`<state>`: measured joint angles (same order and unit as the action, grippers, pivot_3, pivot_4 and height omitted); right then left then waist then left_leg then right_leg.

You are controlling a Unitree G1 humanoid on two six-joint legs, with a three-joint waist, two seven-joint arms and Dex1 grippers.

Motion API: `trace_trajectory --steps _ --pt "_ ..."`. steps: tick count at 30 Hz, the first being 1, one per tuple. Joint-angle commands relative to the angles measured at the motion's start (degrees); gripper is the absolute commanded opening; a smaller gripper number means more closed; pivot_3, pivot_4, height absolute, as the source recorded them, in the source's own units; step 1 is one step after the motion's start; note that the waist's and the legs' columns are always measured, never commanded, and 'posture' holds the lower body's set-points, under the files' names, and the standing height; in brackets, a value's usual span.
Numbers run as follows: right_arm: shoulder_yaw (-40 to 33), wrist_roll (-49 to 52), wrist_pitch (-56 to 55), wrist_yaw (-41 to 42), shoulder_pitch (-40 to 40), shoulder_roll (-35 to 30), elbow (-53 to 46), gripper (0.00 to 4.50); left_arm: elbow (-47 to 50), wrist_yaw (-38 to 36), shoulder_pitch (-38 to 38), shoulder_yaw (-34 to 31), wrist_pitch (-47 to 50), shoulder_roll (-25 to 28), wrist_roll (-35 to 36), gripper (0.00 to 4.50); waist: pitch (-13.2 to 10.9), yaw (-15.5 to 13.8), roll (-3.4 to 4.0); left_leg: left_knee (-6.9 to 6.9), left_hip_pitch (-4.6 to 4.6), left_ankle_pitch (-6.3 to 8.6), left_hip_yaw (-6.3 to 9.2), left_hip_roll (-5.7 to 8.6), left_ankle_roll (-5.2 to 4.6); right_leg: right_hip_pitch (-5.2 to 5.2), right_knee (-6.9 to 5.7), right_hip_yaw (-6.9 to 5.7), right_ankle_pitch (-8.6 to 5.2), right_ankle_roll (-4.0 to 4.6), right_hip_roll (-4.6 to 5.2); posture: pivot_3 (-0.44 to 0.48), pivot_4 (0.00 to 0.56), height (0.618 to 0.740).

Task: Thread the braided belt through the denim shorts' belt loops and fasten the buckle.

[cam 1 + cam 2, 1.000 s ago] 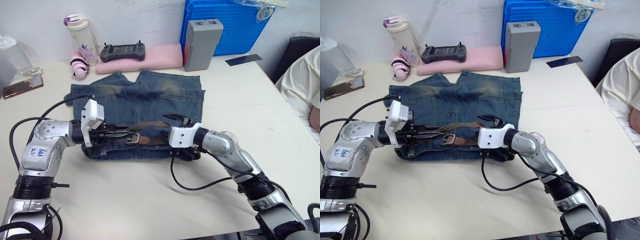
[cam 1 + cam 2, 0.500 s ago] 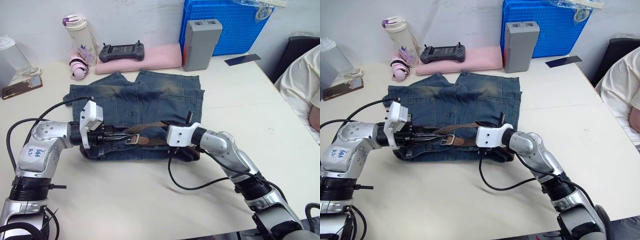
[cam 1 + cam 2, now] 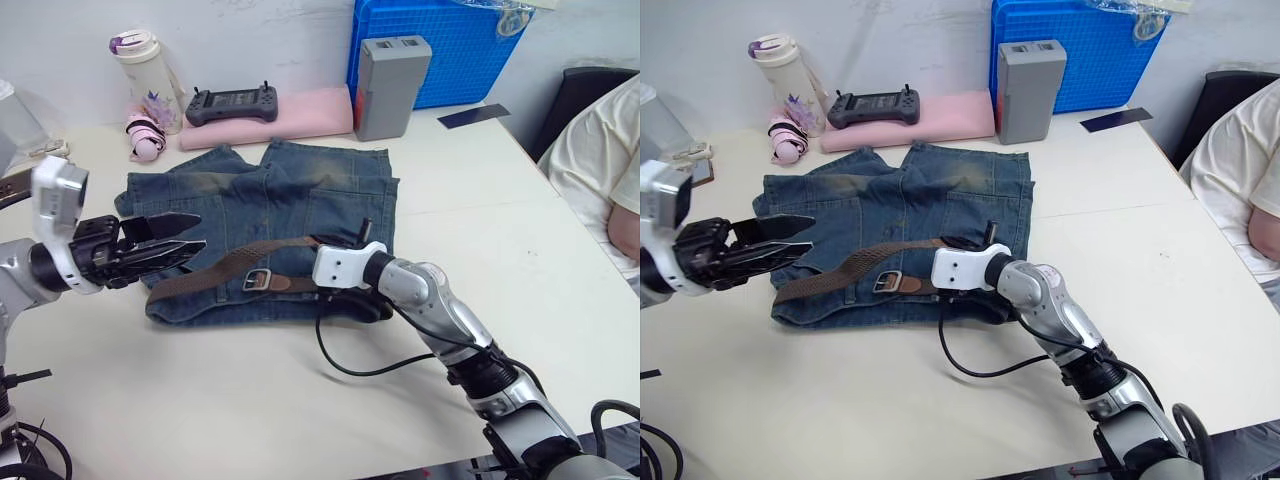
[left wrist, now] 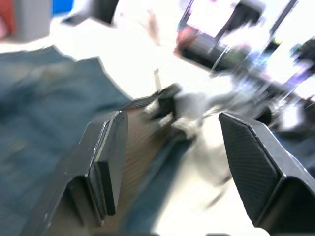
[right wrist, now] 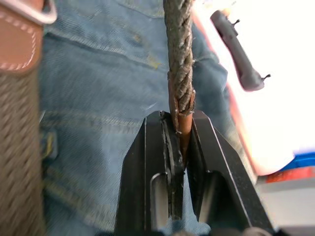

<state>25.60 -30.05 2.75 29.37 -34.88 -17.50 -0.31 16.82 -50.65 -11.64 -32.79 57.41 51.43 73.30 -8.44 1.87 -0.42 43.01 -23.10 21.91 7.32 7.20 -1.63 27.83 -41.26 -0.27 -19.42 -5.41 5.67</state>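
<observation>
Lying flat mid-table in the left eye view, the denim shorts (image 3: 265,225) have their waistband toward the robot, and bare white table (image 3: 230,400) spreads between it and the near edge. The braided belt (image 3: 225,263) lies across the shorts near the waistband, its buckle (image 3: 258,280) resting on the denim. The left gripper (image 3: 170,245) hovers over the shorts' left edge, fingers spread and empty. The right gripper (image 3: 345,243) sits at the belt's right part, its fingers partly hidden behind the white wrist housing. Behind the shorts stand a bottle (image 3: 140,65), a grey controller (image 3: 228,102) on a pink folded cloth (image 3: 290,108), a grey box (image 3: 388,72) and a blue crate (image 3: 450,45). A person's sleeve (image 3: 600,150) is cut off at the right edge. No writing is legible.

The right eye view repeats this layout.

The left wrist view is heavily blurred; its two fingers (image 4: 110,162) stand wide apart with nothing between them, over denim.

In the right wrist view, the fingers (image 5: 204,162) are clamped on the belt's leather tip, braid running away above the denim.
</observation>
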Motion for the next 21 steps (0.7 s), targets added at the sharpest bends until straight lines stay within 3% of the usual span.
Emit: trace_trajectory --steps 1,3,5,8,12,21 --pt "0.71 -4.23 1.14 -3.85 -1.76 1.62 0.01 0.00 14.56 21.65 14.79 3.58 -3.52 -5.45 32.09 3.25 -0.03 0.06 0.02 0.02 0.09 0.03 -0.03 0.02 -0.05 -0.02 -0.09 0.12 0.00 0.00 0.00 0.000 0.150 0.676" --pt "1.77 -6.37 1.70 -5.48 -2.18 2.77 0.49 0.00 18.86 29.03 23.07 6.80 -8.62 -9.46 38.68 3.25 -0.02 0.12 0.01 0.02 0.11 0.08 -0.06 0.00 -0.07 -0.04 -0.06 0.29 0.00 0.00 -0.11 0.000 0.150 0.676" --pt "2.15 -7.98 2.66 -7.37 -1.84 4.23 0.26 0.00 21.83 38.70 31.06 11.83 -14.36 -16.47 39.70 3.25 -0.02 -0.23 0.01 0.02 0.18 0.11 -0.13 0.01 -0.07 -0.04 -0.05 0.40 0.00 0.00 -0.15 0.000 0.150 0.676" --pt "2.91 -9.66 3.27 -8.42 -1.50 5.60 -0.04 0.00 24.28 51.42 35.40 18.24 -22.26 -25.70 39.70 3.25 -0.02 -1.06 -0.01 0.05 0.32 0.12 -0.31 0.02 -0.01 -0.14 0.06 0.55 0.00 0.00 -0.18 0.000 0.150 0.676" --pt "4.04 -10.32 1.95 -8.77 -1.54 6.17 -0.30 0.00 25.22 61.63 32.27 23.83 -28.25 -31.91 39.70 3.25 -0.02 -2.92 -0.03 0.19 0.38 0.05 -0.30 0.02 0.13 -0.21 -0.10 0.59 -0.02 0.03 -0.19 0.000 0.150 0.676" --pt "4.48 -12.01 0.04 -10.56 -1.50 6.45 -0.10 0.00 21.78 72.69 26.07 21.17 -35.65 -41.59 39.70 3.25 0.03 -2.83 -0.12 0.06 0.54 0.08 -0.50 -0.01 0.16 -0.16 -0.18 0.70 -0.06 0.09 -0.28 0.000 0.150 0.676"
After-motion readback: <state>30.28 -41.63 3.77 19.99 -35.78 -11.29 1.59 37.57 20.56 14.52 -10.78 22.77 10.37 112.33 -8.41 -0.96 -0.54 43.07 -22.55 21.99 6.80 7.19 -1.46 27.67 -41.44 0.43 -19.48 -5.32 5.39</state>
